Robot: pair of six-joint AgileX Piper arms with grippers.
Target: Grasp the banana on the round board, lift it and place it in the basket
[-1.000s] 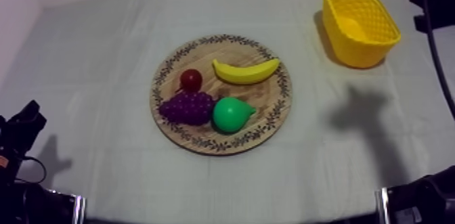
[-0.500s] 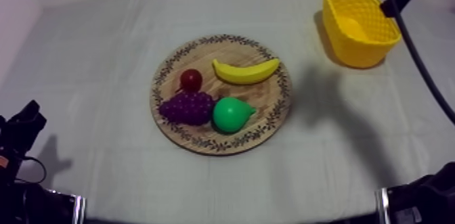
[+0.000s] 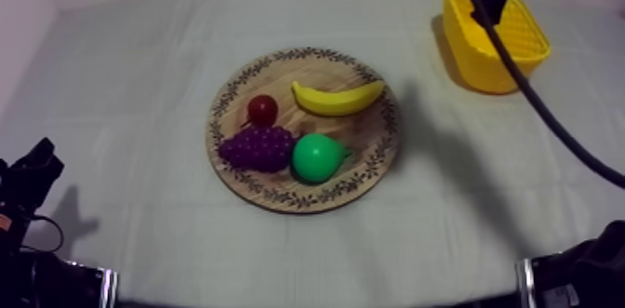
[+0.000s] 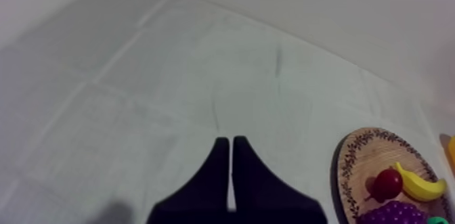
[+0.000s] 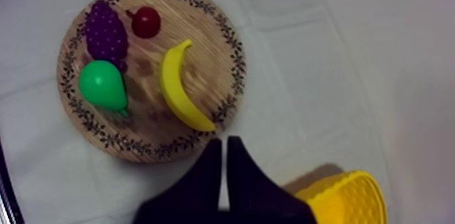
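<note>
My left gripper (image 4: 230, 143) rests low at its side, black fingers pressed together on nothing. Centre: the round wooden board with patterned rim (image 3: 376, 140) carries the curved yellow banana (image 3: 338, 99) on its far half, near the small red fruit (image 3: 262, 109). Right: my right gripper (image 5: 222, 143) — fingers likewise together — hangs between the board and the woven yellow basket (image 3: 490, 62). Before descending I should spread them, then straddle the banana's middle — square to its length.

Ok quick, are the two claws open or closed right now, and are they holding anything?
Left claw: closed, holding nothing.
Right claw: closed, holding nothing.
</note>
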